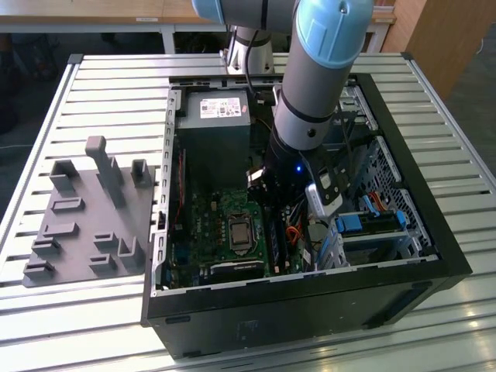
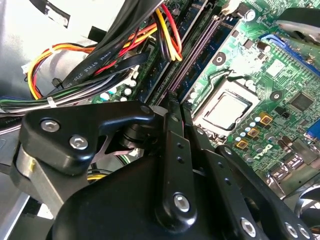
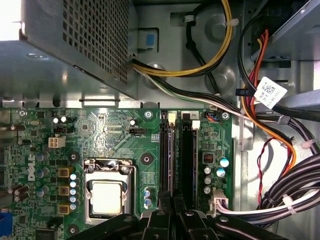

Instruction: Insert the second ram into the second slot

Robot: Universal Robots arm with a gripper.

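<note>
— Where is the gripper (image 2: pixel 177 102) relative to the CPU socket (image 2: pixel 227 111)?

— Just beside it, low over the two memory slots that run along one flank of the socket. In the first wrist view the gripper (image 3: pixel 172 200) sits at the end of those slots that is farther from the power supply (image 3: pixel 75 45).

— Is it released, clenched or grasping something?

— I cannot tell from either wrist view.

— And the second ram?

— A dark blue-green ram stick (image 3: pixel 189 150) stands seated in the slot farther from the CPU socket (image 3: pixel 107 196). I cannot tell whether that one is the second ram. In the second wrist view the same stick (image 2: pixel 196 17) is partly crossed by the cables (image 2: pixel 100 60).

— What about the slot nearer the socket?

— The nearer slot (image 3: pixel 165 150) shows a bare row of contacts along its length, and the gripper lines up with it. It looks the same in the second wrist view (image 2: pixel 197 52).

— What does the exterior view show?

— The arm (image 1: pixel 310 85) reaches down into the open computer case (image 1: pixel 434 232), ending just beside the CPU socket (image 1: pixel 239 231). The case lies on the slatted worktop (image 1: pixel 101 85). A grey fixture plate (image 1: pixel 85 217) rests well apart from the socket, outside the case.
</note>
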